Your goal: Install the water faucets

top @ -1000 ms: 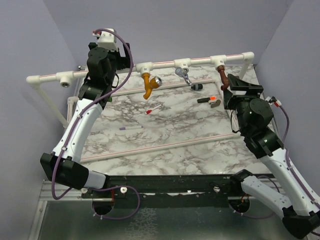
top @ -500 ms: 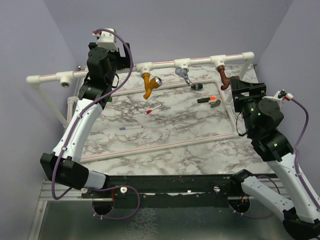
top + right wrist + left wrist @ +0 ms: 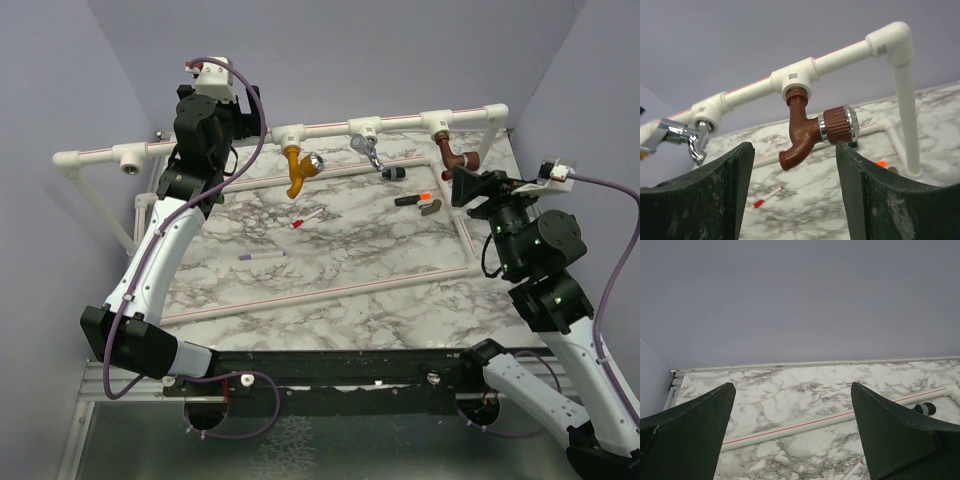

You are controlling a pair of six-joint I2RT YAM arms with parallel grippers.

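Your right claw (image 3: 794,147) stands partly open and holds nothing. The brown faucet (image 3: 805,132) hangs just in front of it, seated in the right socket of the white pipe (image 3: 840,52). The orange faucet (image 3: 295,170) and the silver faucet (image 3: 366,148) hang from the next sockets. Your left claw (image 3: 792,387) is wide open and empty.

The desk (image 3: 330,250) is showing white marble with grey veining. The white pipe (image 3: 400,122) is wearing a thin red stripe. The brown faucet (image 3: 802,135) is showing a chrome-edged knob, the mustard-orange faucet (image 3: 294,172) a chrome one; the silver faucet (image 3: 365,150) is glinting grey.
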